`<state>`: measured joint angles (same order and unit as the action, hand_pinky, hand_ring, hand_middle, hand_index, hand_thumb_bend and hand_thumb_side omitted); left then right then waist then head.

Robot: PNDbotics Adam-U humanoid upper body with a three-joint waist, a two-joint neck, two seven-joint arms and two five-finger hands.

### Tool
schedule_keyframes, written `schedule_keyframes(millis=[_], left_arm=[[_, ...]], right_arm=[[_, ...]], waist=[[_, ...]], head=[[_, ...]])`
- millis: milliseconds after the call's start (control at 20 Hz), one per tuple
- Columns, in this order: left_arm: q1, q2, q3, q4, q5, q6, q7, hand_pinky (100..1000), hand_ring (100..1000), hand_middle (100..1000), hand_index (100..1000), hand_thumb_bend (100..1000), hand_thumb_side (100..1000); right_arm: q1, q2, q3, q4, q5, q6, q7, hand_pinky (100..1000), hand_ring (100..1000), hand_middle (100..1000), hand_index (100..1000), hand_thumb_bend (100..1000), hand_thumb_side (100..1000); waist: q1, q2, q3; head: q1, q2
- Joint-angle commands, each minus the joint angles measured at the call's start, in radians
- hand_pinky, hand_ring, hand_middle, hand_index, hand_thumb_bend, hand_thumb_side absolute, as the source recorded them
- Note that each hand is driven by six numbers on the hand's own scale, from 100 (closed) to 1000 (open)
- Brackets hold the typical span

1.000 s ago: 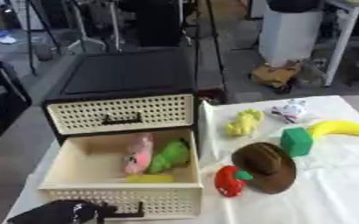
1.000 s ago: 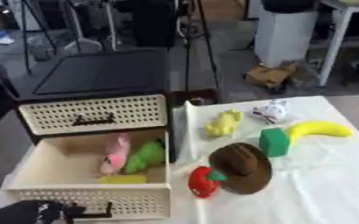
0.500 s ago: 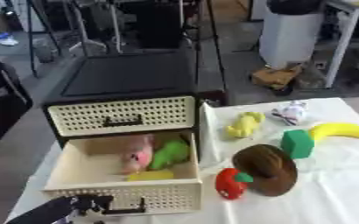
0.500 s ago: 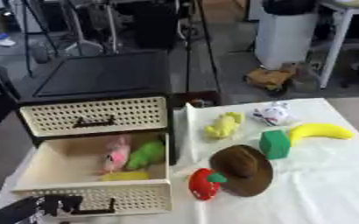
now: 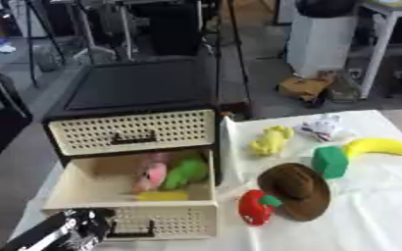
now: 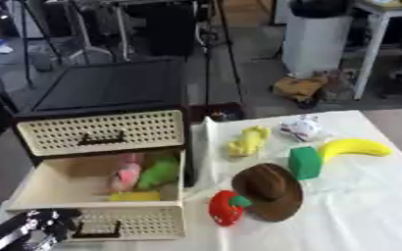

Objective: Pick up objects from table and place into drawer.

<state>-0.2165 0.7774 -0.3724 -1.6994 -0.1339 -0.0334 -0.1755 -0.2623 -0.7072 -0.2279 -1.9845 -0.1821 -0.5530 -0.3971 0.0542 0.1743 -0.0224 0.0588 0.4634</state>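
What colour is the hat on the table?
Brown; the hat shows best in the left eye view.

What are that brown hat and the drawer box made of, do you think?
The brown hat looks like moulded plastic or rubber: smooth, evenly coloured, with a soft dull sheen, though it could be felt. The drawer box seems to be hard plastic: its cream fronts are pierced with regular rows of small holes like a moulded grille, set in a matte black frame with dark handles.
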Motion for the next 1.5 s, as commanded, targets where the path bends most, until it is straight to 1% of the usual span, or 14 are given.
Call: schedule_keyframes(millis=[50, 200, 350, 600, 800, 950, 1200, 1300, 1500], left_arm=[[-0.010, 0.033, 0.022, -0.028, 0.037, -0.003, -0.013, 670, 700, 771, 1000, 100, 1000], [-0.003, 0.037, 0.029, -0.040, 0.034, -0.020, -0.014, 669, 706, 784, 1000, 100, 1000], [0.010, 0.043, 0.042, -0.065, 0.027, -0.031, -0.003, 659, 695, 778, 1000, 100, 1000], [0.037, 0.059, 0.063, -0.126, 0.018, -0.026, 0.002, 645, 646, 717, 1000, 100, 1000], [0.062, 0.065, 0.086, -0.162, 0.004, -0.018, 0.008, 631, 626, 689, 1000, 100, 1000], [0.078, 0.065, 0.102, -0.180, -0.002, -0.013, 0.009, 612, 604, 665, 999, 100, 1000], [0.096, 0.069, 0.126, -0.220, -0.002, -0.007, 0.000, 563, 556, 636, 931, 100, 1000], [0.102, 0.071, 0.141, -0.250, 0.000, -0.010, -0.001, 532, 534, 626, 923, 100, 1000], [0.117, 0.075, 0.163, -0.295, -0.005, -0.014, -0.006, 525, 526, 619, 923, 100, 1000]], right_arm=[[-0.005, -0.021, -0.011, -0.016, 0.005, 0.001, -0.003, 702, 770, 638, 780, 308, 1000], [-0.006, -0.021, -0.011, -0.016, 0.005, 0.001, -0.002, 702, 770, 638, 780, 306, 1000], [-0.005, -0.022, -0.012, -0.016, 0.006, 0.000, -0.004, 702, 770, 639, 780, 304, 1000], [-0.004, -0.024, -0.013, -0.016, 0.006, 0.000, -0.007, 702, 770, 639, 781, 304, 1000], [-0.002, -0.024, -0.014, -0.016, 0.008, 0.000, -0.008, 702, 770, 639, 781, 303, 1000], [0.000, -0.024, -0.015, -0.016, 0.010, 0.000, -0.009, 702, 770, 638, 781, 303, 1000], [0.000, -0.026, -0.016, -0.016, 0.011, -0.003, -0.013, 703, 771, 640, 782, 301, 1000], [0.002, -0.027, -0.018, -0.016, 0.012, -0.004, -0.016, 703, 771, 640, 782, 299, 1000], [0.004, -0.026, -0.018, -0.016, 0.014, -0.004, -0.018, 703, 771, 639, 782, 300, 1000]], waist=[[-0.001, -0.008, 0.000], [-0.001, -0.008, 0.001], [-0.001, -0.008, 0.003], [0.000, -0.009, 0.009], [-0.001, -0.008, 0.012], [-0.001, -0.008, 0.014], [-0.004, -0.007, 0.019], [-0.006, -0.008, 0.022], [-0.007, -0.008, 0.027]], head=[[-0.005, -0.008], [-0.006, -0.009], [-0.009, -0.008], [-0.011, -0.003], [-0.012, 0.002], [-0.016, -0.004], [-0.018, -0.006], [-0.018, -0.002], [-0.017, -0.005]])
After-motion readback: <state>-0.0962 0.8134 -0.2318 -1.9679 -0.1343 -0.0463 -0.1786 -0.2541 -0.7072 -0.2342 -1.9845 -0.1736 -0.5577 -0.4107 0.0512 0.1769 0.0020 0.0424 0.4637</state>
